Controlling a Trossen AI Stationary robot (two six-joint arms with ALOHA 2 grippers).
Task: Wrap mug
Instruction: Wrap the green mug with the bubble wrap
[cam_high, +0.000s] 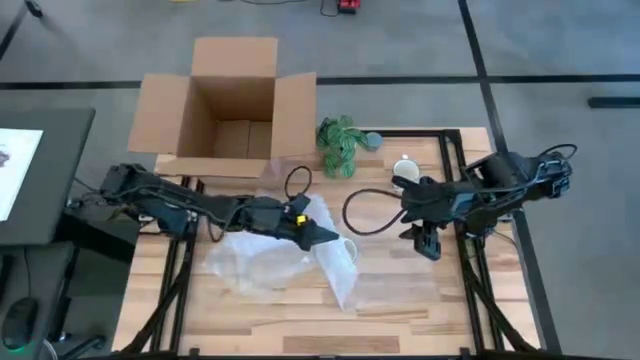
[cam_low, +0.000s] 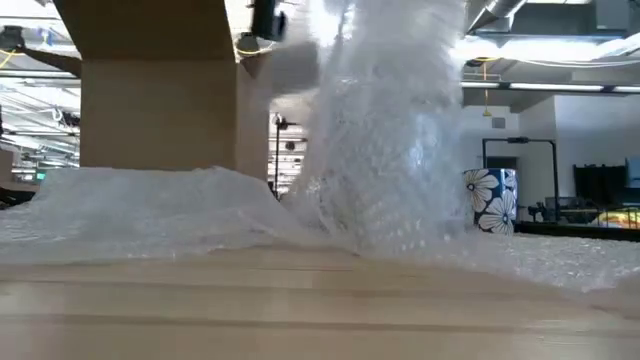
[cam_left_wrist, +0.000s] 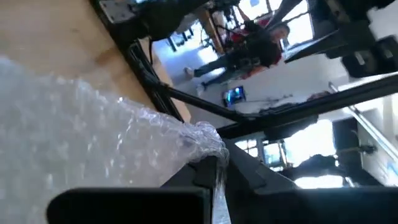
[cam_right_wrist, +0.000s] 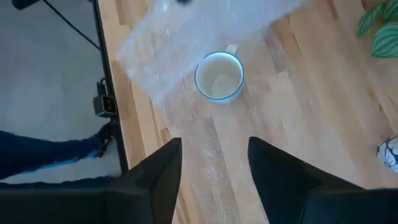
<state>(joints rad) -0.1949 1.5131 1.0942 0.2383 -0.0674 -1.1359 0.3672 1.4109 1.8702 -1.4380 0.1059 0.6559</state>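
Note:
A clear bubble wrap sheet (cam_high: 262, 262) lies spread over the middle of the wooden table. A pale mug (cam_right_wrist: 219, 76) stands upright on it, mouth up; it also shows from above (cam_high: 347, 248). My left gripper (cam_high: 318, 237) is right beside the mug on its left, shut on a raised part of the wrap (cam_low: 390, 130). My right gripper (cam_right_wrist: 214, 168) hovers open to the right of the mug (cam_high: 428, 240), with nothing between its fingers. In the low view the raised wrap hides the mug. My left gripper pinches a bunched part of the bubble wrap (cam_left_wrist: 208, 146) between its two fingers; one layer or several, I cannot tell. That part is lifted off the table and stands up beside the mug. The rest of the sheet lies on the table.
An open cardboard box (cam_high: 235, 110) stands at the far left. A green plant (cam_high: 340, 145) and a second, flowered mug (cam_high: 405, 170) sit at the far side. A dark cable (cam_high: 365, 210) loops beside my right arm. Bare wood lies along the near edge (cam_high: 330, 330).

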